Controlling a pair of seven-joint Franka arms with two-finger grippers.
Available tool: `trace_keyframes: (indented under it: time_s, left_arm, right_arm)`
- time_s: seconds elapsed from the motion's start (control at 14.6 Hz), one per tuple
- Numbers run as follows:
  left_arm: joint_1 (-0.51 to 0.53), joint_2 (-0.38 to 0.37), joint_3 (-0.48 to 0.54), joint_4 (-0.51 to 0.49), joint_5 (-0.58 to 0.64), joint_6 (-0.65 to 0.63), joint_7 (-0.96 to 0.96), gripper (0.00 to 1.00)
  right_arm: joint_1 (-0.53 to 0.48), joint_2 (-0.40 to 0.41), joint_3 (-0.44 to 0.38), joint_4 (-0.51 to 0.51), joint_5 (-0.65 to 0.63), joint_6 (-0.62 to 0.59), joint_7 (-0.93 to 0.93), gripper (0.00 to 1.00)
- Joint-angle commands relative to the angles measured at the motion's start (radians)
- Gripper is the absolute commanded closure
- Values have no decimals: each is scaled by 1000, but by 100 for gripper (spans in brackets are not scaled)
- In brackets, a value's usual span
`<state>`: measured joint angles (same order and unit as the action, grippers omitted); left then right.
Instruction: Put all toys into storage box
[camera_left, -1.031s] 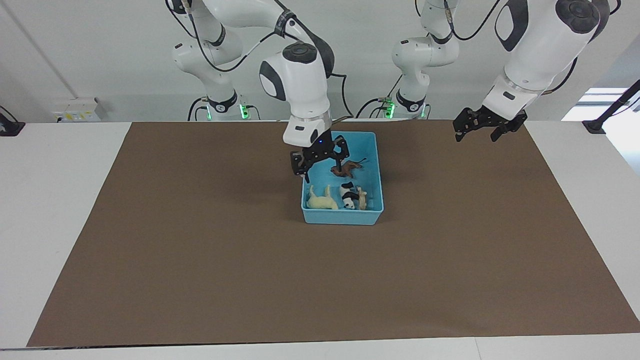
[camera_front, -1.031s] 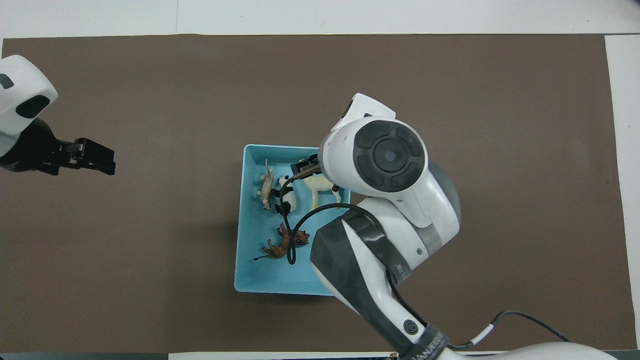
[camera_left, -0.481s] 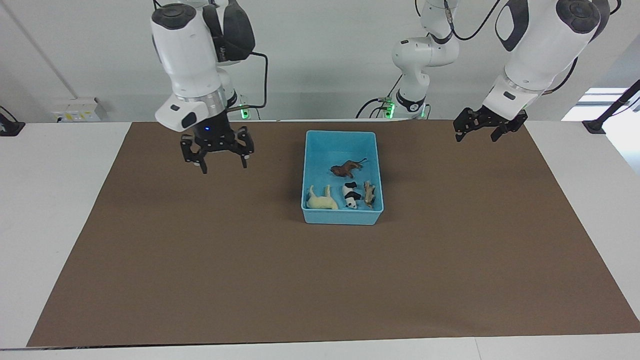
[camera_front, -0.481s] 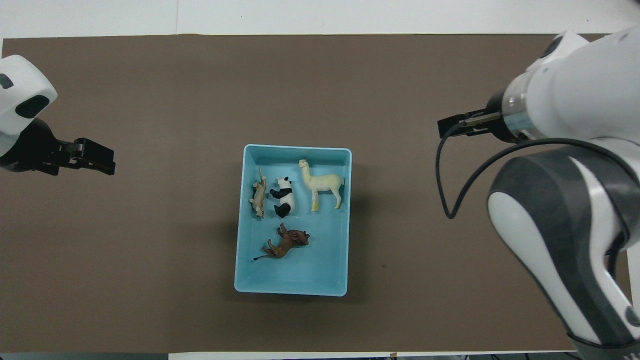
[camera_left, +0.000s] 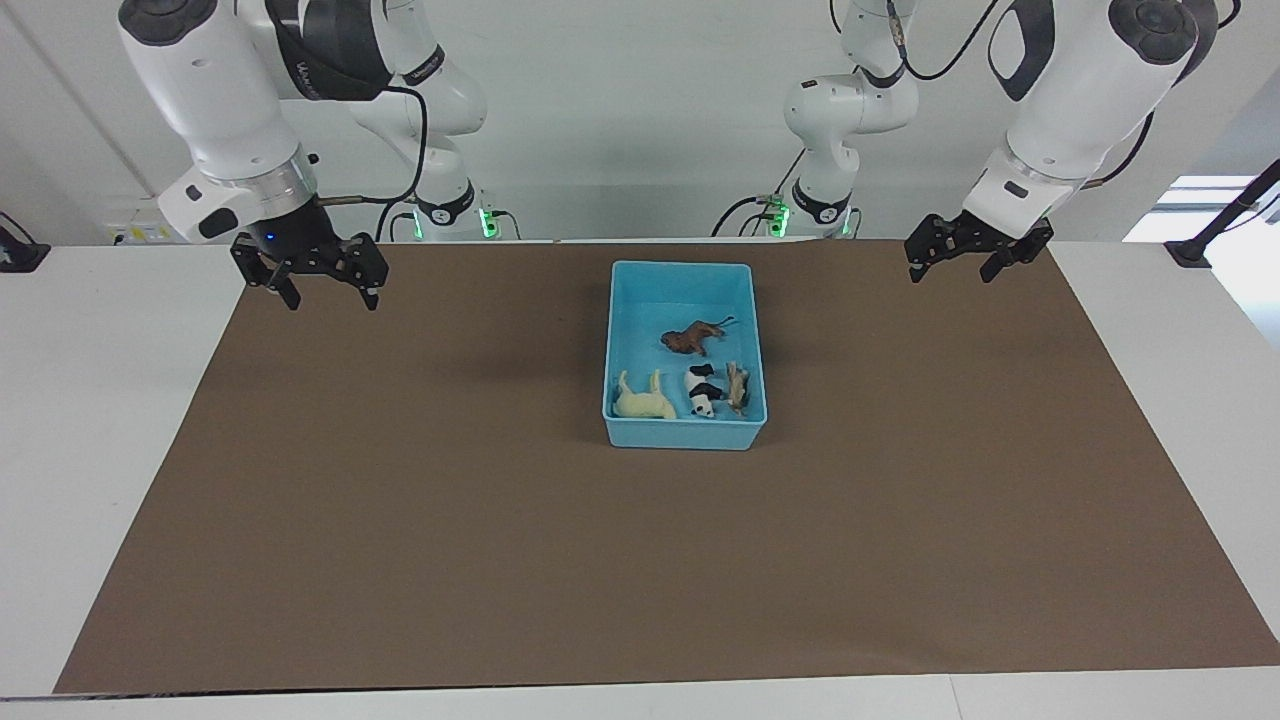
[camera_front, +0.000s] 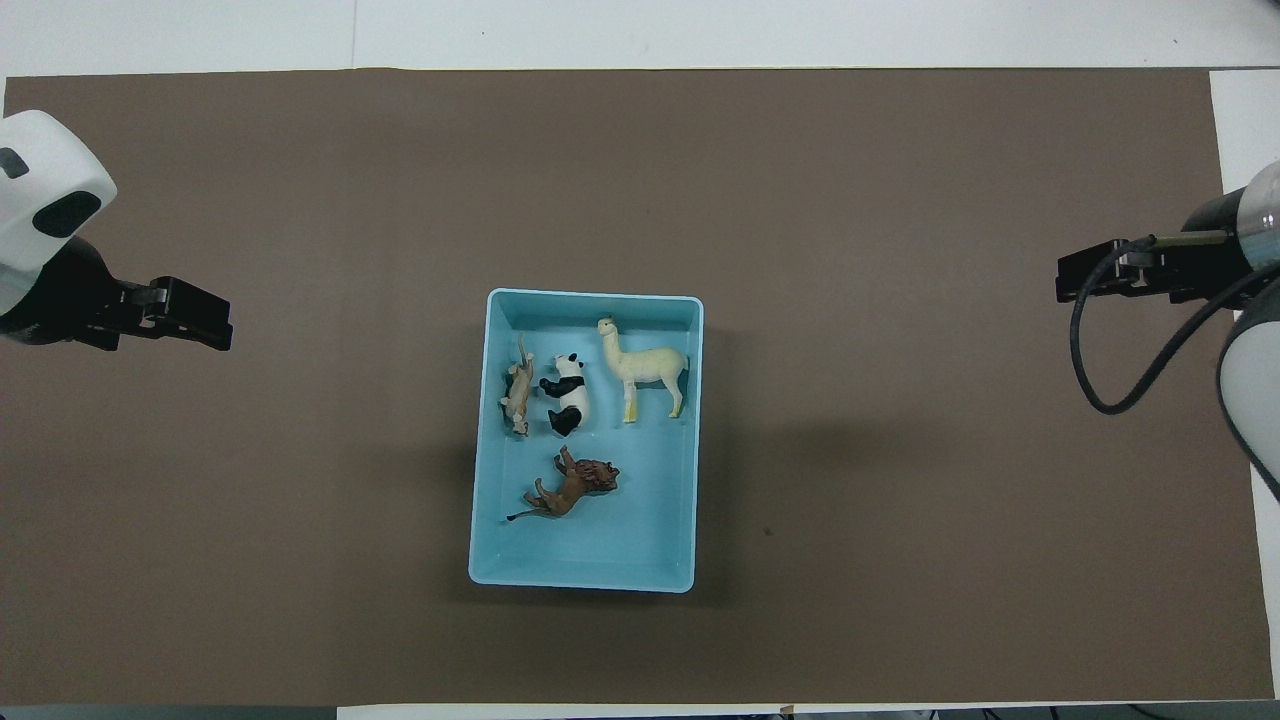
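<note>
The light blue storage box (camera_left: 680, 436) stands mid-table on the brown mat; it also shows in the overhead view (camera_front: 585, 580). All four toys lie in it: the cream horse-like one (camera_left: 640, 401) (camera_front: 645, 364), the panda (camera_left: 702, 391) (camera_front: 568, 392), the tiger (camera_left: 738, 388) (camera_front: 517, 388), and the brown lion (camera_left: 690, 339) (camera_front: 575, 485), which lies nearer to the robots. My right gripper (camera_left: 334, 302) (camera_front: 1062, 285) is open and empty, up over the mat toward the right arm's end. My left gripper (camera_left: 950, 277) (camera_front: 225, 335) is open and empty, waiting over the mat at the left arm's end.
The brown mat (camera_left: 500, 520) covers most of the white table (camera_left: 90, 420). A small white wall box (camera_left: 150, 220) sits at the table's edge at the right arm's end. A black mount (camera_left: 1190, 250) stands at the left arm's end.
My right arm has swung away from over the box to the right arm's end of the table, open and empty. The toys now show uncovered in the box. The left arm has not moved.
</note>
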<state>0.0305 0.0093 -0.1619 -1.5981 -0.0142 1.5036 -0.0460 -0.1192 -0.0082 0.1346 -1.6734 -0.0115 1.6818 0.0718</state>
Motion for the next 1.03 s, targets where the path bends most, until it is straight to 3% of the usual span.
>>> trace_keyframes:
  time_s: [0.0, 0.48, 0.96]
  left_arm:
    - [6, -26, 1, -14, 14, -5, 3, 0]
    - [9, -29, 1, -22, 14, -3, 2, 0]
    - [9, -29, 2, -22, 14, -3, 2, 0]
  right_arm:
    - [-37, -6, 11, -5, 21, -16, -12, 0]
    - [-34, 4, 11, 31, 25, -109, -26, 0]
    - [-33, 2, 11, 29, 27, -100, -17, 0]
